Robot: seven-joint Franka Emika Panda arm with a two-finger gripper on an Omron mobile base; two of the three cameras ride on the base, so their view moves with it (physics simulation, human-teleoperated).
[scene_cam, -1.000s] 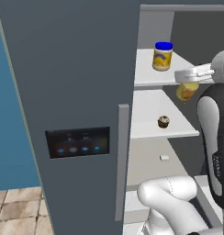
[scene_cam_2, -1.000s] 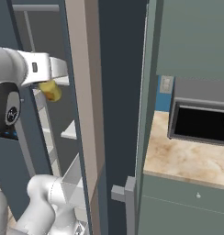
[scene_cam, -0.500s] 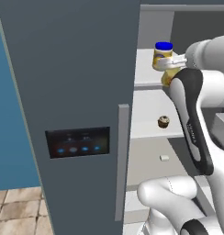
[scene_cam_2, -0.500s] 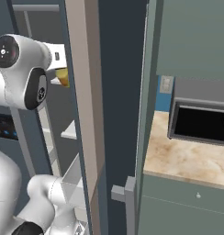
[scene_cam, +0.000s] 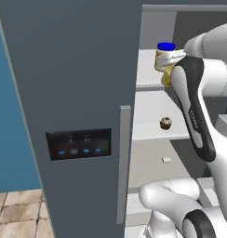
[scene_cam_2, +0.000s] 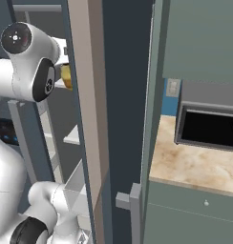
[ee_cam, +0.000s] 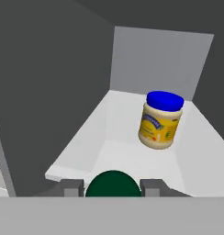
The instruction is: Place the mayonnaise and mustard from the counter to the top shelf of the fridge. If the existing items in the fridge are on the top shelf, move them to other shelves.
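We can read nothing: the mayonnaise (ee_cam: 160, 120) label carries a blue band, its lettering too blurred to read.

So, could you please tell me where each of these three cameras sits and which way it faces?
Left base view: behind the arm on its left, facing the fridge door and shelves; the white arm rises at right.
Right base view: behind on its right, facing the door's edge and the counter; the arm shows at left.
Hand view: on the hand, looking along the pincer at the top shelf.
Shared: left base and hand views both show the mayonnaise on that shelf.
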